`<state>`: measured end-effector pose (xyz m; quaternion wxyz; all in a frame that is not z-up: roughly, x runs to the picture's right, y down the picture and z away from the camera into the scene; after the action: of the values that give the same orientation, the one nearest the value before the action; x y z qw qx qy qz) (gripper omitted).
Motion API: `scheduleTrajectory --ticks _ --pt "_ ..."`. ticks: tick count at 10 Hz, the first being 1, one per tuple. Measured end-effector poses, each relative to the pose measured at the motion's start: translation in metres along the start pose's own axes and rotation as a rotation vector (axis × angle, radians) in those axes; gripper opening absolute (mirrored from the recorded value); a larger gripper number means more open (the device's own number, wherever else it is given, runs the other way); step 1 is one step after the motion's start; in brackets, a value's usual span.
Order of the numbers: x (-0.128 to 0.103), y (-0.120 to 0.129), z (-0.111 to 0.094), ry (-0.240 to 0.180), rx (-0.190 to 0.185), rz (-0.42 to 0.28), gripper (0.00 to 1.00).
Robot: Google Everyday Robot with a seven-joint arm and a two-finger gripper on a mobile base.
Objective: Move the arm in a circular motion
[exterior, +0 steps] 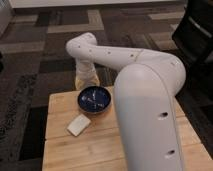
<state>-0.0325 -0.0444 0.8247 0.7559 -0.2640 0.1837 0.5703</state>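
Observation:
The arm (145, 95) is glossy white with thick tubular segments and small dark screw holes. It fills the right and middle of the camera view. It reaches left to a rounded joint (82, 46), then bends down to a tan-tipped end. The gripper (86, 82) is at that end, at the far edge of the wooden table (65, 150), just behind a dark blue bowl (95, 100).
A small pale block (79, 125) lies on the table in front of and left of the bowl. Dark patterned carpet (35, 65) surrounds the table. A dark chair (197, 30) stands at the upper right.

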Motion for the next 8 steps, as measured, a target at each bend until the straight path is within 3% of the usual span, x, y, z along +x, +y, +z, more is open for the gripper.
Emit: scheduleTrajectory --ticks 4,6,8 --pt "0.005 -0.109 0.001 0.002 0.025 0.104 0.65" --pt "0.041 -0.18 -0.016 0.014 0.077 0.215 0.65" --pt "0.081 -0.211 -0.025 0.022 0.091 0.302 0.65"
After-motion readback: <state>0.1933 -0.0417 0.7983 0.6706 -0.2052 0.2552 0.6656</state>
